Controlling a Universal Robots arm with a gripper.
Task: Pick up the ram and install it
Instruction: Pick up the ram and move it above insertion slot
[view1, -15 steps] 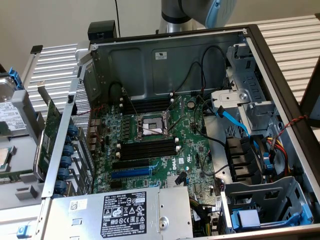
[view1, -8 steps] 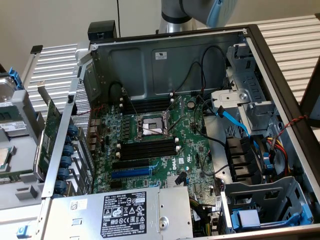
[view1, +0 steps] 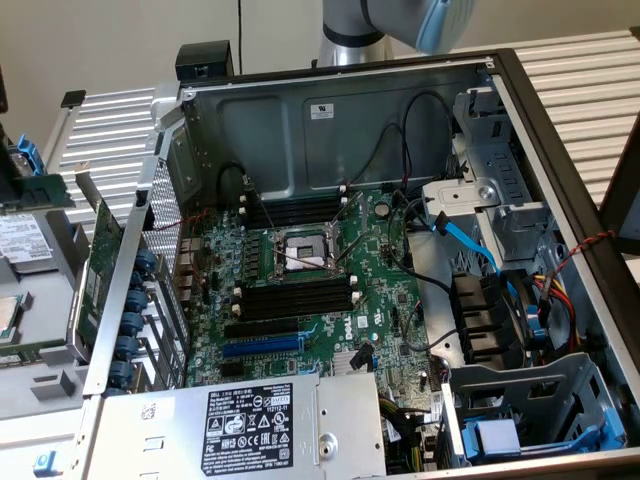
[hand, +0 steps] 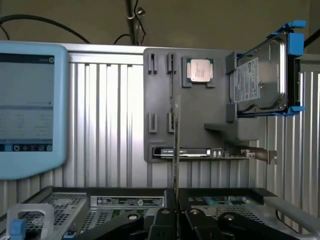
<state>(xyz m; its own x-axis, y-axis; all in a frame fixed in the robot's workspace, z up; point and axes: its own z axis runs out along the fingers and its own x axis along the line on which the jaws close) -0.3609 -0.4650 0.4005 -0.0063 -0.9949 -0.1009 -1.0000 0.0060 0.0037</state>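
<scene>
Gripper (hand: 176, 216) clamped narrow on the ram (hand: 176, 145), seemingly. The stick is seen edge-on, upright between the fingers, in front of a grey parts tray (hand: 212, 112) carrying a CPU (hand: 200, 70) and a hard drive (hand: 260, 80).

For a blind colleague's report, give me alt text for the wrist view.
The black gripper holds a thin, narrow ram stick upright and edge-on by the open metal computer case. Behind stand a grey holder plate with a square silver processor and a blue-framed hard drive.
</scene>
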